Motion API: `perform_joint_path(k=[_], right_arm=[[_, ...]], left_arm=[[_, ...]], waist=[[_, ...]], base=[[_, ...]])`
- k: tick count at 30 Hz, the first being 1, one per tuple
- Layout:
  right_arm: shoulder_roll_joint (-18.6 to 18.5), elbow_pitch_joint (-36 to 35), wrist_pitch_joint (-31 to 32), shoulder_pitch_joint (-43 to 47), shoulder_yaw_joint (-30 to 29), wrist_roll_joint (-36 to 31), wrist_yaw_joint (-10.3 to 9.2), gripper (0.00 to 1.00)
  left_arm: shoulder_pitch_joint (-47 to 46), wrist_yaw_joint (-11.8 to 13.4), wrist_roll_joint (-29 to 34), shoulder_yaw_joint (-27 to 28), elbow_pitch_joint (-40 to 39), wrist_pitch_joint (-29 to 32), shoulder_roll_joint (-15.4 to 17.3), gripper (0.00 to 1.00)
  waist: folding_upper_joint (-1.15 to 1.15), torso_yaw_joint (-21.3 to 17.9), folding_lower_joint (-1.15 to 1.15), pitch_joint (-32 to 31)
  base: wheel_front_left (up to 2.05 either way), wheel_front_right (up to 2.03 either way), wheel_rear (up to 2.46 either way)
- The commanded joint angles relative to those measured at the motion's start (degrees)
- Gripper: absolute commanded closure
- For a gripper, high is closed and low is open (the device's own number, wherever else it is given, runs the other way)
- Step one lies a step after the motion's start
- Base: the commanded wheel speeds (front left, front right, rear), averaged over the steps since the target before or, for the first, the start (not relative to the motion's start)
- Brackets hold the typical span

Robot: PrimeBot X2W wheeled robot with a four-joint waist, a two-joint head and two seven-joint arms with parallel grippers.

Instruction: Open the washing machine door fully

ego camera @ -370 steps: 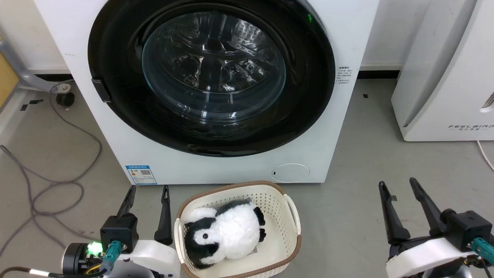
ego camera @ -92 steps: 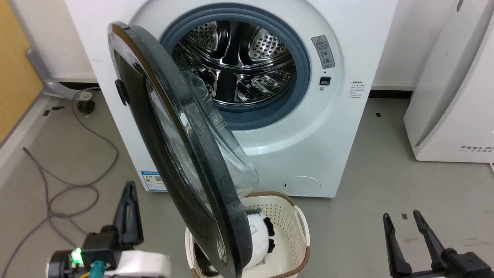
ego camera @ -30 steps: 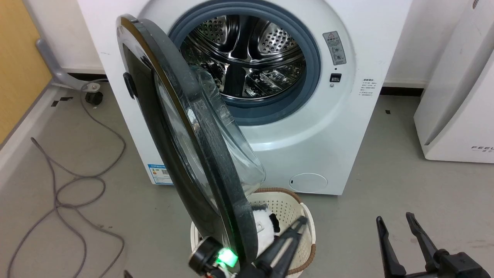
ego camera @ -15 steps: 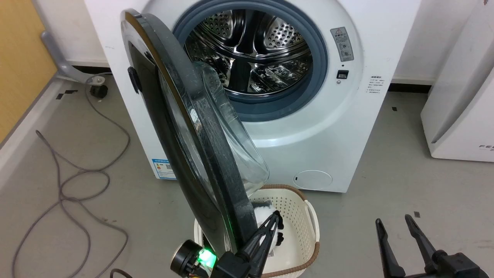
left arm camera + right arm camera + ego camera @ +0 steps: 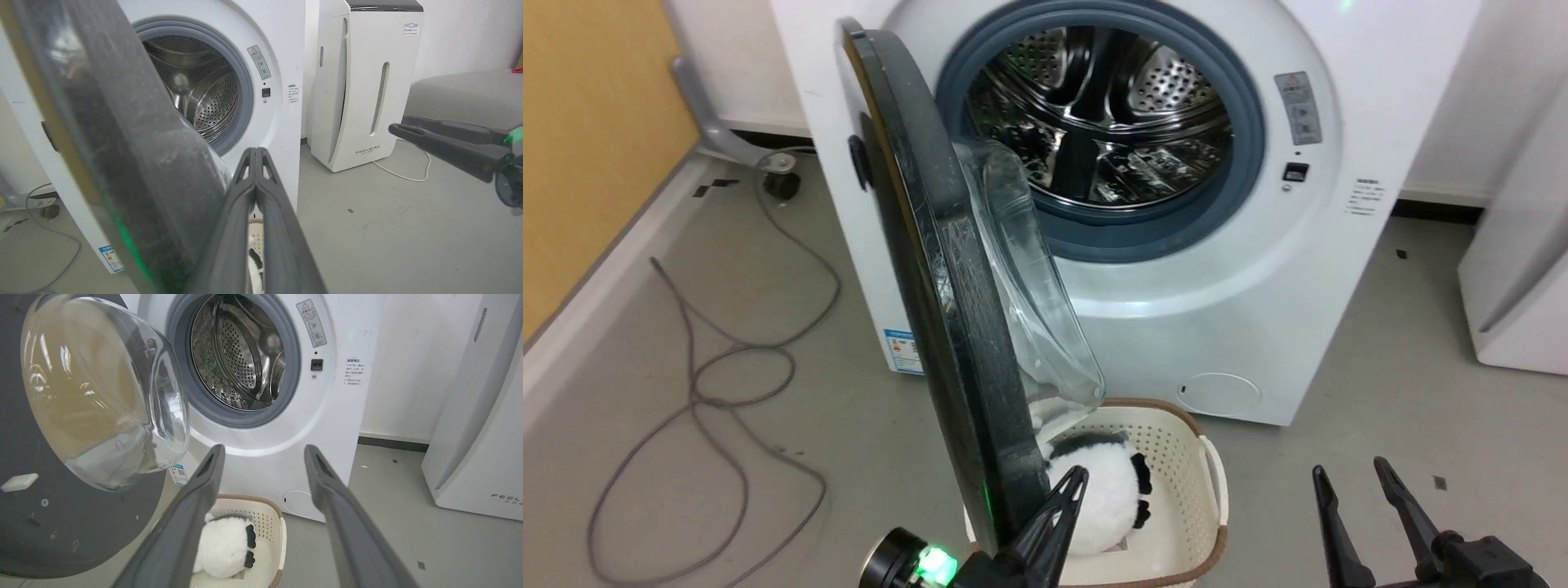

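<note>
Glossy glass on the door (image 5: pixel 88 416), shiny steel drum (image 5: pixel 1103 122).

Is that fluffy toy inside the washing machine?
No, the black-and-white plush toy lies in the cream basket on the floor in front of the washing machine.

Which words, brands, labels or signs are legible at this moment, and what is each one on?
"FEELBIRD": low on the white appliance front; the smaller line beneath is unreadable.
Warning sticker on the washer front: a triangle sign, text too small to read.
Printed label right of it: unreadable.
Blue sticker at the washer's lower left corner: blurred.
</note>
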Motion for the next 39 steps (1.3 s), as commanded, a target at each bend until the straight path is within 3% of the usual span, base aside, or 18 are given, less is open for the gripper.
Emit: perform_joint_path(k=[1, 27, 39], right_arm=[[0.26, 0.13, -0.25, 0.16, 0.06, 0.47, 0.05, 0.00], [0.26, 0.32, -0.25, -0.74, 1.13, 1.93, 0.05, 0.00], [0.26, 0.72, -0.25, -2.38, 1.52, 1.34, 0.05, 0.00]], left_arm=[[0.71, 0.52, 0.24, 0.58, -0.06, -0.24, 0.73, 1.00], [2.51, 1.57, 0.56, 2.36, -3.31, -0.24, 3.42, 1.00], [0.59, 3.05, -1.20, 7.73, -2.19, -0.24, 5.39, 1.00]], waist=[[0.00, 0.75, 0.00, -0.04], [0.00, 16.04, 0.00, 1.79], [0.00, 19.37, 0.00, 3.51]], base=[[0.00, 0.00, 0.00], [0.00, 0.00, 0.00], [0.00, 0.00, 0.00]])
